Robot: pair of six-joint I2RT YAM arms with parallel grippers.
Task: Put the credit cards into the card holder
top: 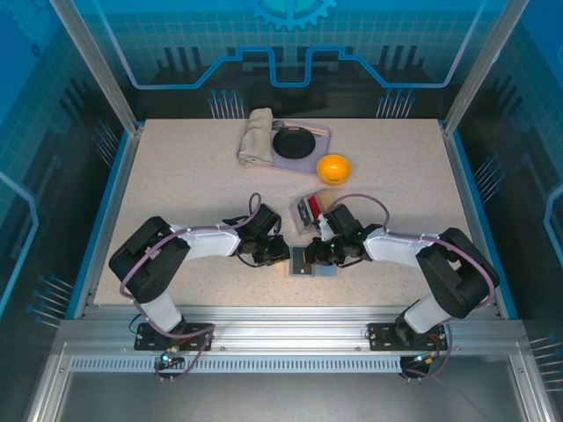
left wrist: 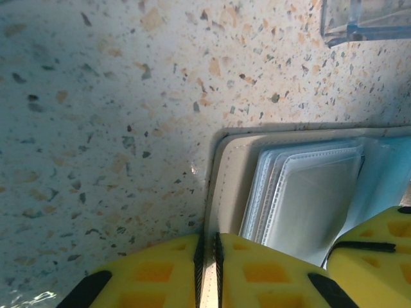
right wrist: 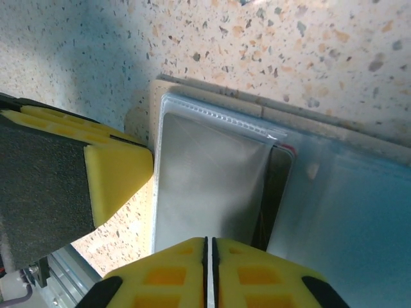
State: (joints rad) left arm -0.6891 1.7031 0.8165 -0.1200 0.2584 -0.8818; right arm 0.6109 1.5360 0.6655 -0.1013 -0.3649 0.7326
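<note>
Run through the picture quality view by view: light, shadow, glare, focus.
Top external: even light on the table, blue cast on the walls, shadows soft. Left wrist: table speckles sharp, near foreground blurred, pale sheen on the card holder and its sleeves. Right wrist: dark shadow across the upper-left tabletop, sleeves glossy, bottom foreground soft.

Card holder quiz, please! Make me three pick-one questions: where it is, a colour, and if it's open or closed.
1. Where is the card holder?
A) between the left gripper and right gripper
B) on the floor
C) inside a drawer

2. What colour is the bowl?
A) orange
B) green
C) purple

3. The card holder is:
A) folded shut
B) lying open
C) standing upright

Answers:
1 A, the left gripper is at its edge, the right over its sleeves.
2 A, it looks bright orange from above.
3 B, its clear sleeves face up.
</note>
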